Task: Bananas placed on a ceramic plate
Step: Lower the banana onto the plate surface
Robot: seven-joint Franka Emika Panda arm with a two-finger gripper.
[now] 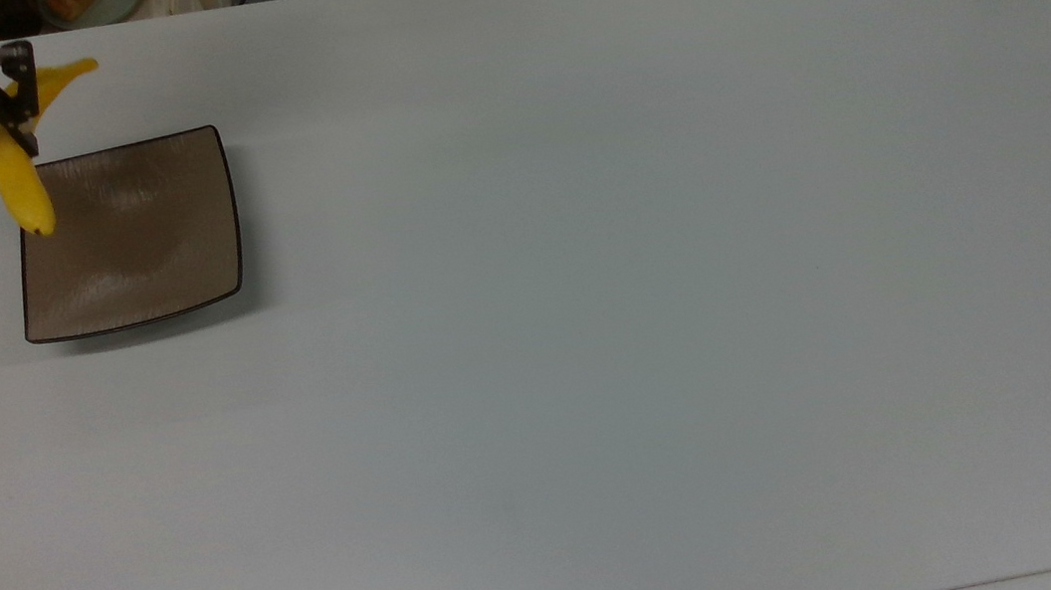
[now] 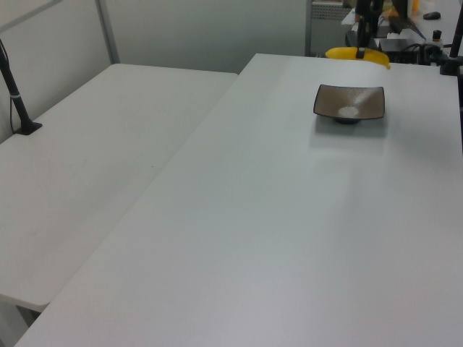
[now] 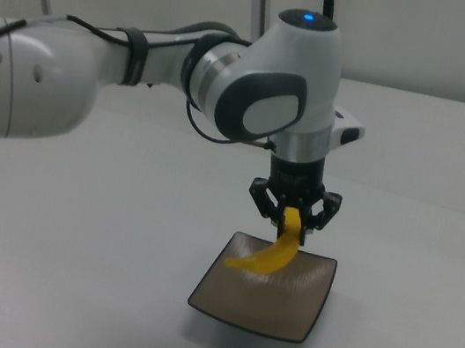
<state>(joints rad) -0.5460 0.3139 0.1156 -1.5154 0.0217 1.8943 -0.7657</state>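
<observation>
White and bare but for the ceramic plate [image 1: 128, 243], the desk [image 1: 590, 327] spreads wide under the top view. The jaws [image 3: 292, 222] are clamped across the middle of the bananas [image 3: 277, 249], a single yellow fruit hanging in the air. In the top view it hangs at the plate's ten o'clock corner, black tip over the rim. This looks like the carry step, near its end. Next it calls for shifting toward the plate's middle, lowering until the fruit rests on the glaze, then letting go.
</observation>
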